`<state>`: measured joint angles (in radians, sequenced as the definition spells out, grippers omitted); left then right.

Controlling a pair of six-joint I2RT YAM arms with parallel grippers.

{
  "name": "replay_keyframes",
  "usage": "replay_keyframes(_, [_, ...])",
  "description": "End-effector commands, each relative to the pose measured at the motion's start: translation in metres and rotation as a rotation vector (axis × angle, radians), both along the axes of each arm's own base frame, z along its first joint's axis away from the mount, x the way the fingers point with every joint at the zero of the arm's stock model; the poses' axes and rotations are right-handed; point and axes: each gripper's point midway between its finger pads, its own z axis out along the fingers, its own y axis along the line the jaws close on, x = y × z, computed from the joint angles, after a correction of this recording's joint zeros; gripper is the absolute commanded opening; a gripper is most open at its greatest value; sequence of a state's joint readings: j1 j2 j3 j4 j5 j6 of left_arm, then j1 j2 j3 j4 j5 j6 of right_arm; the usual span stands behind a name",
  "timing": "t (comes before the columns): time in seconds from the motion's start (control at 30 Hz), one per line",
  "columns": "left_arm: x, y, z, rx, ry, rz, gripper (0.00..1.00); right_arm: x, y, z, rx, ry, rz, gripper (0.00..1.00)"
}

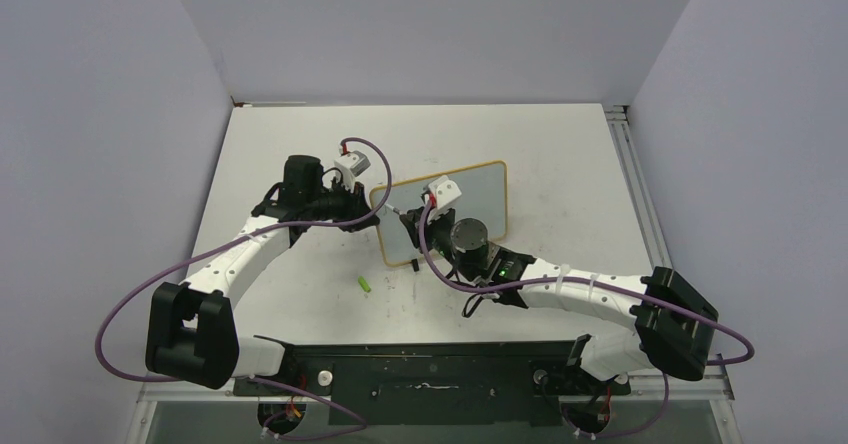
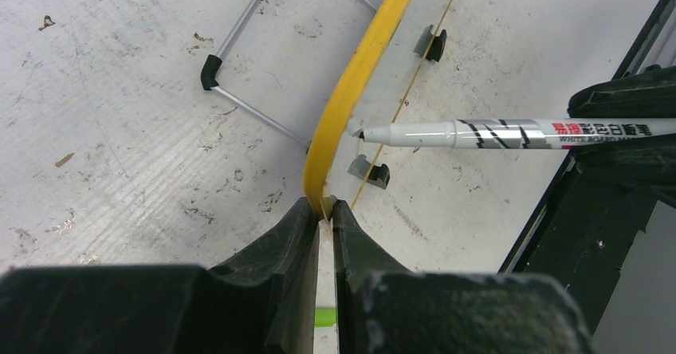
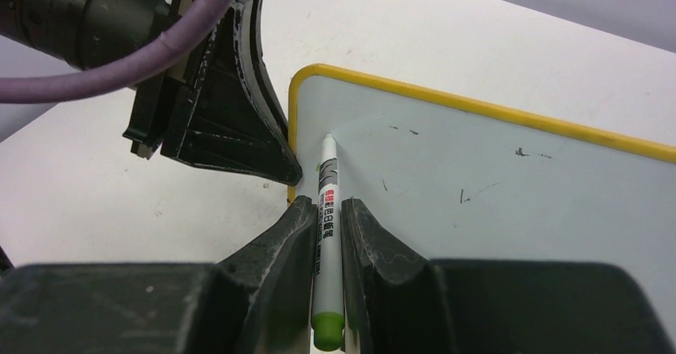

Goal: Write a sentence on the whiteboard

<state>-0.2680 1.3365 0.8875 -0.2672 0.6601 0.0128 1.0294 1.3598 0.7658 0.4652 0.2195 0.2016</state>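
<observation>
Whiteboard [image 3: 478,171] edge is pinched by left hand [image 2: 321,210]; right hand [image 3: 325,207] grips marker [image 3: 327,167], tip just inside that edge.

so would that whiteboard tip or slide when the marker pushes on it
Probably neither now: the left gripper is shut on the yellow rim of the whiteboard, bracing it. Unheld it would likely tip back or skid, since it rests on a thin wire stand. It looks thin and light, so the marker should press gently.

The top view looks down from above and behind the arm bases [image 1: 268,352] across the tabletop [image 1: 570,154], while close wrist views behind the left end effector [image 2: 324,209] and right end effector [image 3: 325,204] share the whiteboard's [image 3: 494,186] yellow edge and the marker [image 3: 327,186].
</observation>
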Motion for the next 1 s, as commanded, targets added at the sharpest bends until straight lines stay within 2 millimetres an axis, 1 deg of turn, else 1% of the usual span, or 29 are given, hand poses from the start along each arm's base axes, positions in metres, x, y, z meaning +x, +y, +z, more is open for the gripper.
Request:
replay_keyframes(0.0, [0.001, -0.006, 0.019, -0.018, -0.052, -0.032, 0.00, 0.015, 0.001, 0.036, 0.067, -0.082, -0.061, 0.05])
replay_keyframes(0.1, [0.000, -0.007, 0.019, -0.017, -0.051, -0.032, 0.00, 0.017, 0.001, 0.039, 0.067, -0.090, -0.070, 0.05])
replay_keyframes(0.23, [0.000, -0.006, 0.019, -0.017, -0.051, -0.032, 0.00, 0.018, 0.000, 0.036, 0.057, -0.087, -0.079, 0.05])
replay_keyframes(0.6, [0.000, -0.007, 0.020, -0.016, -0.054, -0.033, 0.00, 0.013, -0.009, 0.013, 0.022, -0.044, -0.088, 0.05])
replay_keyframes(0.97, [0.000, -0.006, 0.019, -0.014, -0.055, -0.031, 0.00, 0.005, -0.020, -0.003, 0.007, -0.014, -0.107, 0.05])
